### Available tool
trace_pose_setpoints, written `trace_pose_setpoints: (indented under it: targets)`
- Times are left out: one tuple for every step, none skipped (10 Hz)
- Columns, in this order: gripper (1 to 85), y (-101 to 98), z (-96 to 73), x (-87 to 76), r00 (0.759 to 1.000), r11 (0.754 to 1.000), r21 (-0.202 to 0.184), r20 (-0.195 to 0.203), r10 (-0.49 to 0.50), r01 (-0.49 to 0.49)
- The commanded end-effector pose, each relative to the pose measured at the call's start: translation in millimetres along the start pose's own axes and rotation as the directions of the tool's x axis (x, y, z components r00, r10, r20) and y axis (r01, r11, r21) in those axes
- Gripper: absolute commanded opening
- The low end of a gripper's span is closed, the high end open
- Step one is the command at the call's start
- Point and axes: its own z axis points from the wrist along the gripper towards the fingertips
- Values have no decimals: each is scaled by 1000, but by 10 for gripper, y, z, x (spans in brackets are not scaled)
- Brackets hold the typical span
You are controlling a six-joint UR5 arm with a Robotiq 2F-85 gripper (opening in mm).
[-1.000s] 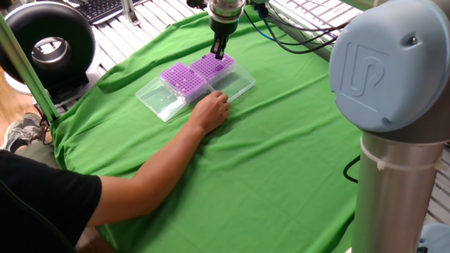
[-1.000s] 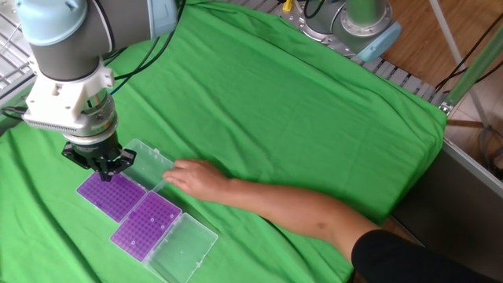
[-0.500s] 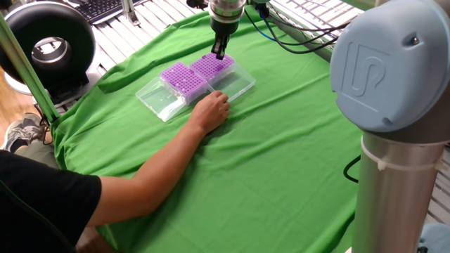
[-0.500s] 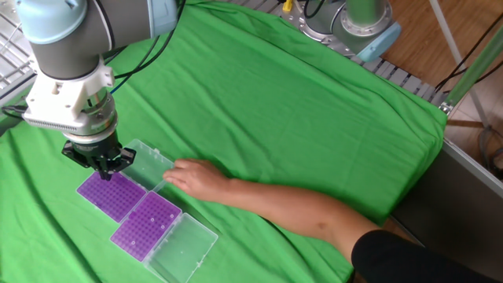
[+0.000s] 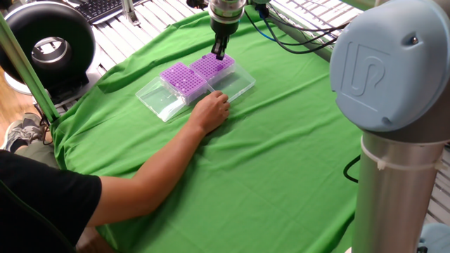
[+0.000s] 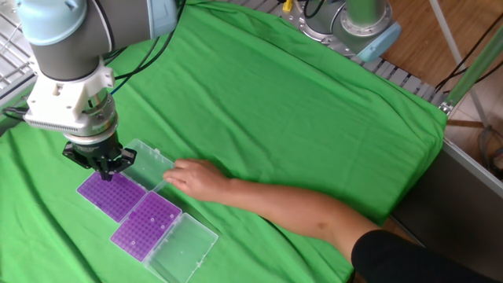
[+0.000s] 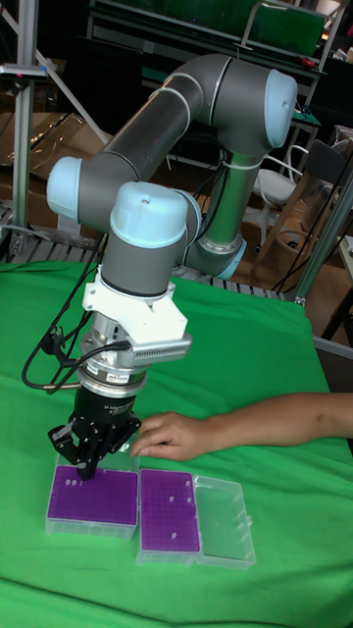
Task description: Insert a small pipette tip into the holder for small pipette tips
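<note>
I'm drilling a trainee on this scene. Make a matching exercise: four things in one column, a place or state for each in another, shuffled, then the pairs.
Things:
1. pincer
2. person's hand
3. rack under the pincer
4. second rack

Places or states:
A. resting on the green cloth by the clear lid
B. its clear lid lies open flat, away from the arm
C. the pincer's tip points down at its back edge
D. hanging from the arm, pointing down

Pairs: 1-D, 2-A, 3-C, 4-B
</note>
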Motion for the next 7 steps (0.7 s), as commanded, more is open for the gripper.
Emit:
trace_pose_setpoints:
  targets:
    - [253,8,4,33,1000,1000,-9,-10,-25,25]
    - [267,-2,4,40,1000,1000,-5,-12,-29,29]
    - [270,-6,5,42,999,1000,-4,-13,-31,31]
    - [270,1,8,48,1000,1000,-5,-18,-20,20]
    - [270,-4,8,43,1000,1000,-2,-20,-21,21]
    - [270,-22,-4,55,999,1000,6,-31,-25,26]
    - [267,-42,-17,62,999,999,12,-38,-30,30]
